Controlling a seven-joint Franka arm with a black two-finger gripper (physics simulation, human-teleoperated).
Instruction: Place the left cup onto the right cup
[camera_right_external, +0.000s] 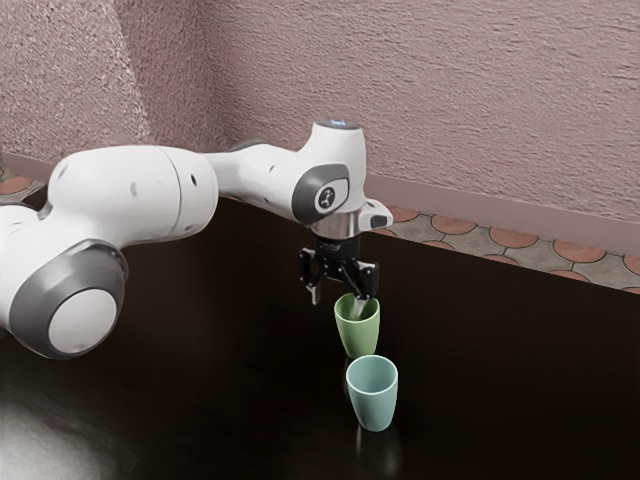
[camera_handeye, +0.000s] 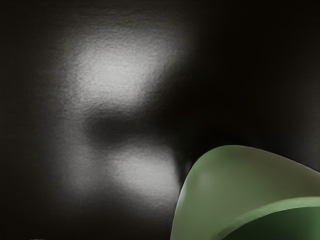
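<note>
The green cup (camera_right_external: 358, 328) is smooth and round, wide on top and narrow below. Its mouth points up and it stands upright. The blue cup (camera_right_external: 372, 392), at 5 o'clock and just beside it, hides its bottom on the dark shiny table (camera_right_external: 180, 400). At 11 o'clock the black gripper (camera_right_external: 338, 295) has its jaws wide apart. It holds nothing, and one finger is at the green rim.

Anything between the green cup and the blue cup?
Nothing: the exterior view shows no object between green cup and blue cup, just dark table; their outlines nearly meet.
</note>
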